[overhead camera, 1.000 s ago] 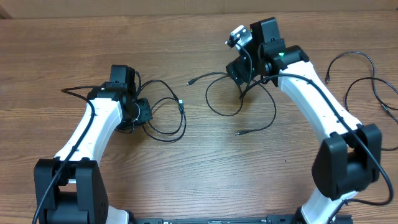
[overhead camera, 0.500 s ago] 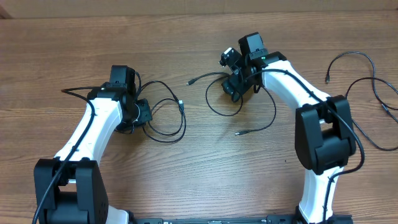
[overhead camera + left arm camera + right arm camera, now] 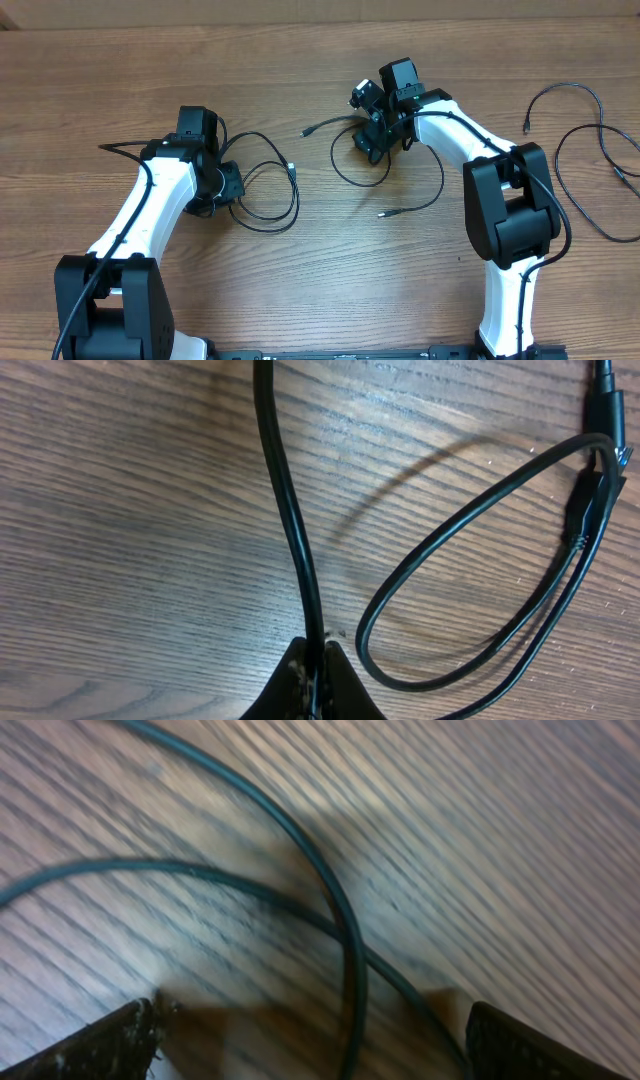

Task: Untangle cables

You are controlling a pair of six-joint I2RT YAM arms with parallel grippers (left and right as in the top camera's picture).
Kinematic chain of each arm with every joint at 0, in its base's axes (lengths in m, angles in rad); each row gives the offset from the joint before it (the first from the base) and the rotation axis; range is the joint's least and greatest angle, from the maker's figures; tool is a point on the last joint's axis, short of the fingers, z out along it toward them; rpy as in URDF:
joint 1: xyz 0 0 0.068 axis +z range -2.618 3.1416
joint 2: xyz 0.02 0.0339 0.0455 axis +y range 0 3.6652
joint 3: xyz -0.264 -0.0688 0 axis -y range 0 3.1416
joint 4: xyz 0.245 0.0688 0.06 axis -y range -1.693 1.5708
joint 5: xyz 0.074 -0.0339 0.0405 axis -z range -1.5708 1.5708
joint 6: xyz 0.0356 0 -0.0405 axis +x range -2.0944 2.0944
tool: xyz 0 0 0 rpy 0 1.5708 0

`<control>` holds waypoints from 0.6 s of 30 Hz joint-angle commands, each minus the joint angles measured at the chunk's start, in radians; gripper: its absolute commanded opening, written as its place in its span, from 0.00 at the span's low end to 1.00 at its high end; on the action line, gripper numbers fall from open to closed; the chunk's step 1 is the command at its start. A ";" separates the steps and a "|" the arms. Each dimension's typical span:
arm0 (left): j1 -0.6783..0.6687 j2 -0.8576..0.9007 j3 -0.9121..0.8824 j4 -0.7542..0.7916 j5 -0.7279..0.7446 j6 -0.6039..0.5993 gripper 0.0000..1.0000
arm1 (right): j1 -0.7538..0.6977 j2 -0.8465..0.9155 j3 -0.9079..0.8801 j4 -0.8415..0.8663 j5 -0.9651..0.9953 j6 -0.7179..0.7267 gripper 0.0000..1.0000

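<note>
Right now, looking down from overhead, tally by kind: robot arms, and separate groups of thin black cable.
Robot arms: 2, the left arm and the right arm
Thin black cable groups: 3, the left cable group, the middle cable group and the right cable group
Total: 5

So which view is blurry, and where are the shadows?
Right wrist view: soft and smeared, the wood grain and crossing cables blurred, the fingers dark at the lower corners. Left wrist view: sharp, the pinched cable throwing a soft shadow on the wood. Overhead view: evenly lit, crisp, no glare on the table.
</note>
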 commanded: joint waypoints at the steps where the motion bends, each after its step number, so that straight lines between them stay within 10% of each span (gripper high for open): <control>1: -0.002 0.008 0.000 -0.008 0.008 0.005 0.04 | -0.014 0.031 -0.005 0.023 -0.005 0.014 0.96; 18: -0.002 0.008 0.000 -0.018 0.006 0.005 0.04 | -0.163 0.038 -0.005 -0.021 -0.249 0.386 0.89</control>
